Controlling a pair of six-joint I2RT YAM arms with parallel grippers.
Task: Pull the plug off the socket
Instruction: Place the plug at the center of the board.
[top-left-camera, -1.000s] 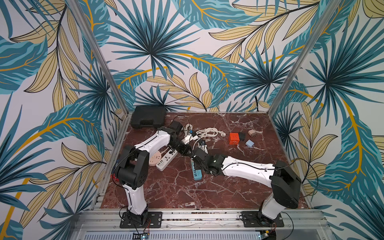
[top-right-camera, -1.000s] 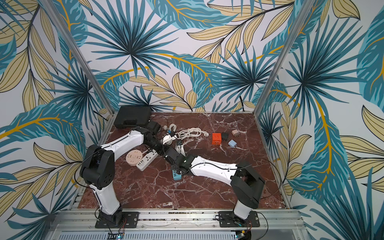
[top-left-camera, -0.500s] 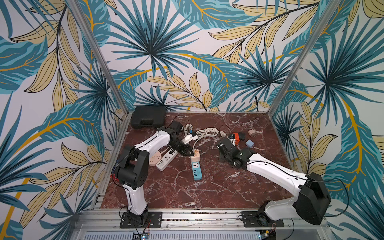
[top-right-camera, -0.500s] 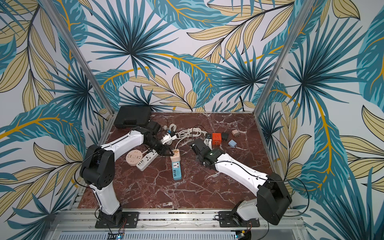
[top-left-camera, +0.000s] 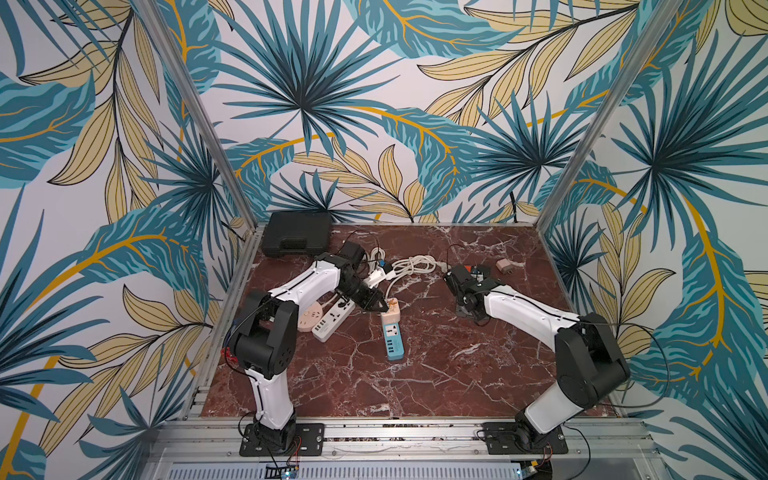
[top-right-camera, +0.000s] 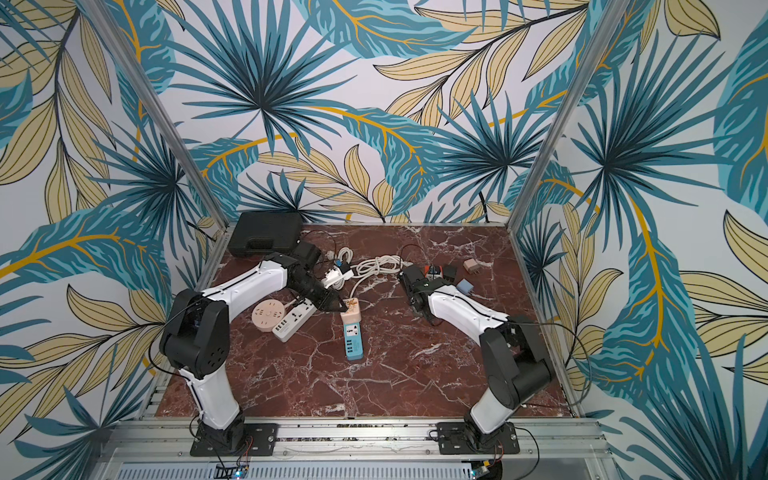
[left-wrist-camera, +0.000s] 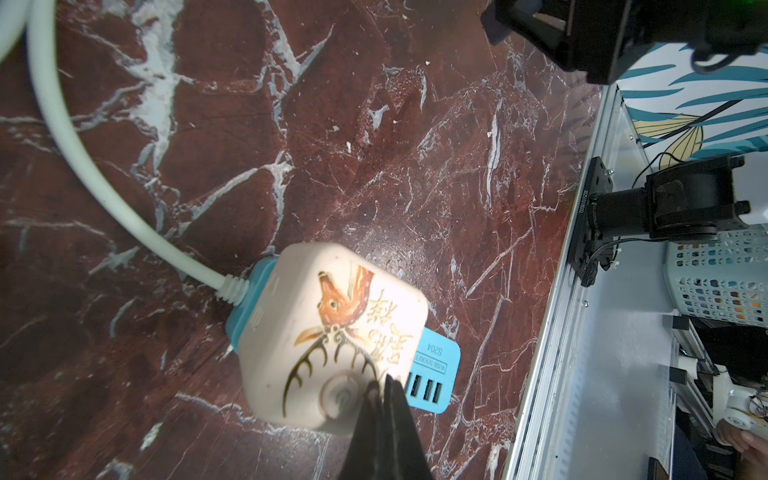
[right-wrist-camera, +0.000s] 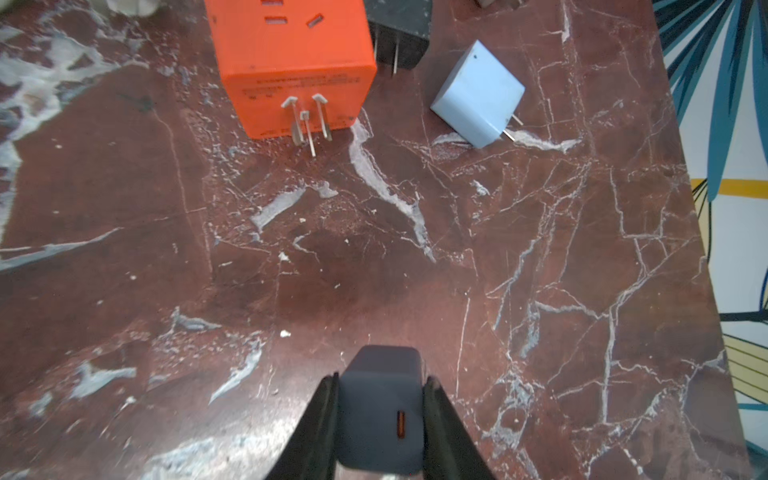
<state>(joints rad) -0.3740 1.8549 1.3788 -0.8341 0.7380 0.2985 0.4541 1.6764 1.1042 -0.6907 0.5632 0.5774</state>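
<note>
**The grey plug (right-wrist-camera: 380, 411) held clear of the socket strip (top-left-camera: 392, 336), set-down likely next.**
At mid-worktop the glossy blue socket strip carries a rounded cream adapter (left-wrist-camera: 328, 332) printed with a deer's head. The left end effector (left-wrist-camera: 384, 399), tips pressed together, touches it. Toward the far right corner, the right end effector (right-wrist-camera: 380, 379) pinches the matt, boxy grey plug by its flat sides over the veined red marble worktop (right-wrist-camera: 374, 249). Best lowered level, then released short of the orange cube adapter (right-wrist-camera: 291, 54) and pale-blue charger (right-wrist-camera: 478, 93).
</note>
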